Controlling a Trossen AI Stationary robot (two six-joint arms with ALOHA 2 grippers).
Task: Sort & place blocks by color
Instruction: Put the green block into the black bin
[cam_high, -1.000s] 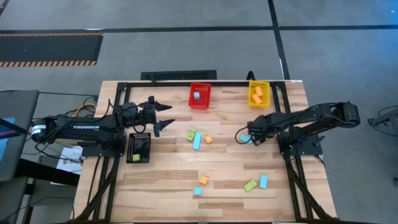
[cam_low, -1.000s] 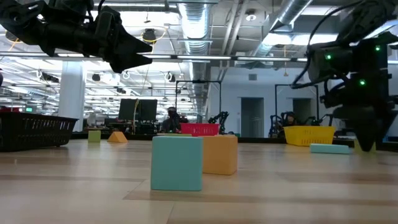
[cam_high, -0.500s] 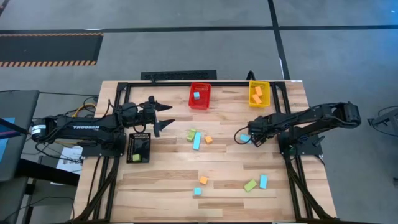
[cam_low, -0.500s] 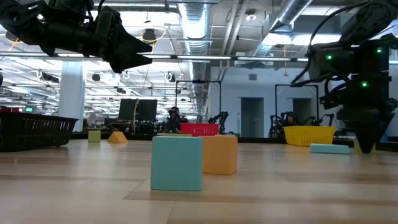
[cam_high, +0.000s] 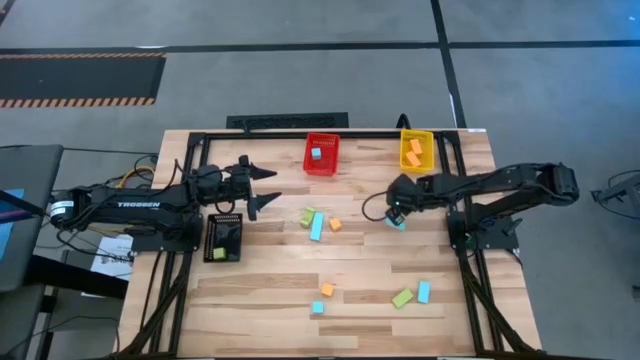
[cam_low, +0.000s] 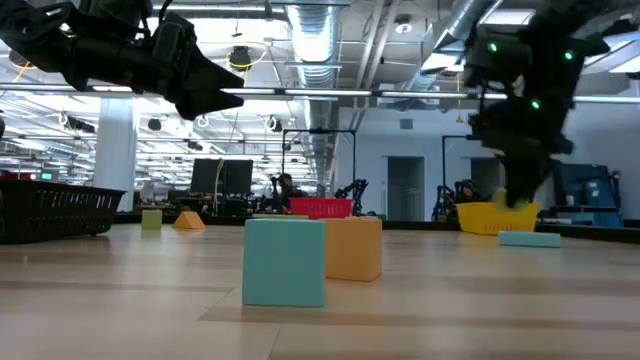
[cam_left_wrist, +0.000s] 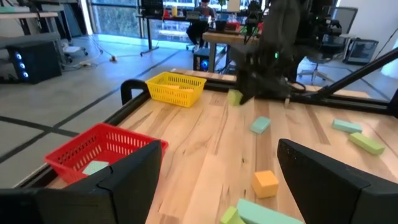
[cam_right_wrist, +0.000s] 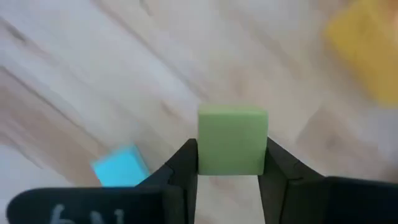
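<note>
A wooden worktop (cam_high: 260, 290) carries three bins. The black bin (cam_high: 223, 237) holds one green block, the red bin (cam_high: 321, 154) one blue, the yellow bin (cam_high: 416, 149) some orange. About nine blocks (cam_high: 316, 225) lie loose, so sorting looks barely begun. The left gripper (cam_high: 262, 187) waits with fingers wide. The right gripper (cam_right_wrist: 227, 163) pinches a green block (cam_right_wrist: 232, 140), lifted above a blue block (cam_right_wrist: 121, 167).

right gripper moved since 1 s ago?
Yes. In the high view the right gripper has shifted left and slightly toward the yellow bin, lifting a green block clamped between its fingers.
</note>
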